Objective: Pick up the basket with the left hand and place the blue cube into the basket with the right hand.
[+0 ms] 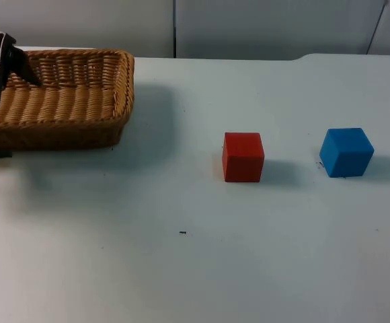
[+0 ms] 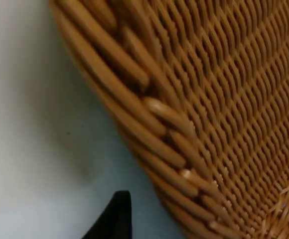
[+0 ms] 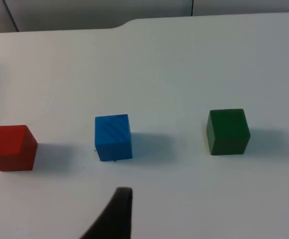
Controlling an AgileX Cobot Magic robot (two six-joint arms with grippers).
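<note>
Carefully, my left gripper [image 1: 0,64] straddles the basket [image 1: 67,97] rim; grip unclear. Right gripper waits high above the table, on the near side of the blue cube [image 3: 113,137], 1 clean pinch needed.

White table [image 1: 181,269], ending at a grey partition wall [image 1: 262,27]; a step is seen in its far edge toward the right. Wicker basket [image 1: 67,101] is seen at the far left of the table, its shadow cast on the surface beside it; whether its base touches the table cannot be told. Red cube [image 1: 243,157] is set near the middle, blue cube [image 1: 345,152] to its right, the two apart. In the right wrist view a green cube [image 3: 227,131] is seen standing beyond the blue cube, in line with both. A small dark speck [image 1: 182,233] is noted on the near table surface.
</note>
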